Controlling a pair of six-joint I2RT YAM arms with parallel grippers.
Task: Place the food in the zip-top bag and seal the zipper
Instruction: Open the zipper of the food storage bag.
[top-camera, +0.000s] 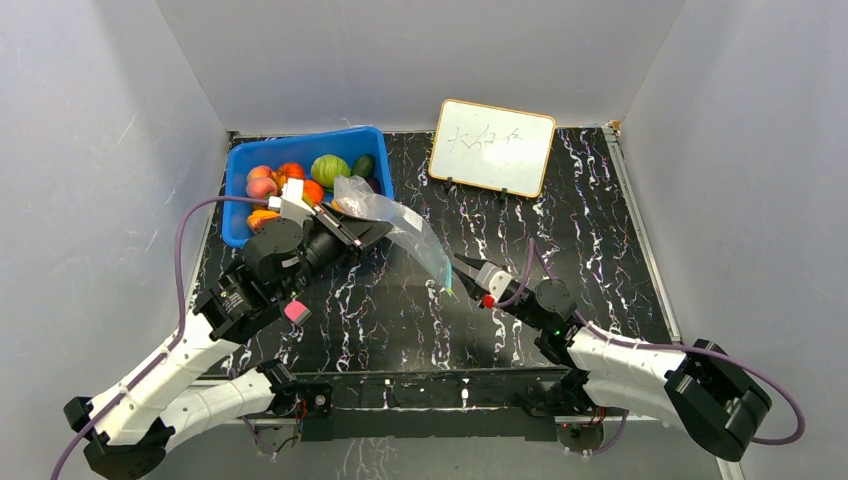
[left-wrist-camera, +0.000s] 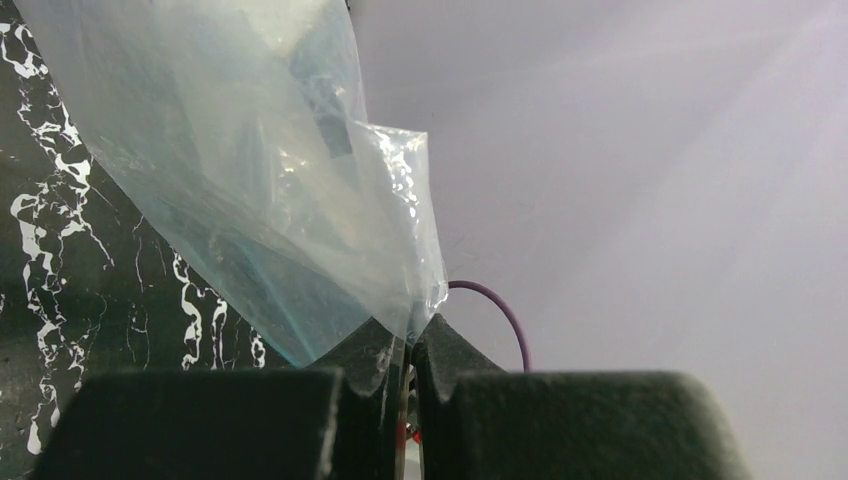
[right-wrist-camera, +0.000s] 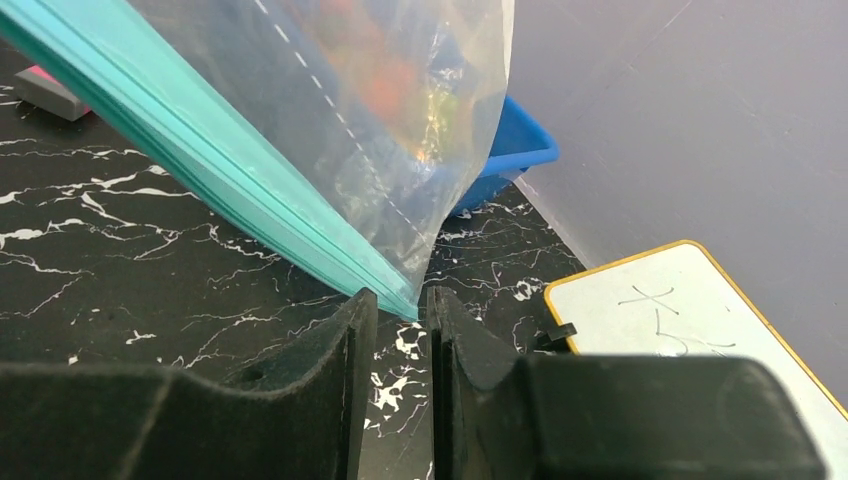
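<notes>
Overhead view of a black marbled table (top-camera: 400, 320) with two robot arms at its near edge; a clear bag (top-camera: 395, 225) hangs stretched in the air between them, slanting from the upper left down to the lower right.

The left gripper (top-camera: 372, 229) is clenched on the bag's upper end, just beside a blue bin (top-camera: 300, 140); its wrist view shows both fingers pressed together on a corner of the crinkled film (left-wrist-camera: 250, 180), with the left gripper (left-wrist-camera: 405, 335) fully closed around it.

The right gripper (top-camera: 458, 260) sits at the bag's lower end, where the teal zipper (top-camera: 441, 272) runs along the mouth edge; in its wrist view the zipper (right-wrist-camera: 200, 170) crosses as a broad teal band and its corner dips between the fingertips; the right gripper (right-wrist-camera: 400, 300) has its jaws narrowly parted, a gap showing between them, not clamped on the strip.

The food (top-camera: 300, 175) all lies in the bin at the far left of the table, well apart from the bag's mouth; a green round fruit (top-camera: 330, 168) and peaches (top-camera: 260, 180) are among it; the bag holds none.

A whiteboard (top-camera: 492, 147) stands propped at the far side; a pink block (top-camera: 296, 311) lies on the table near the left arm.
</notes>
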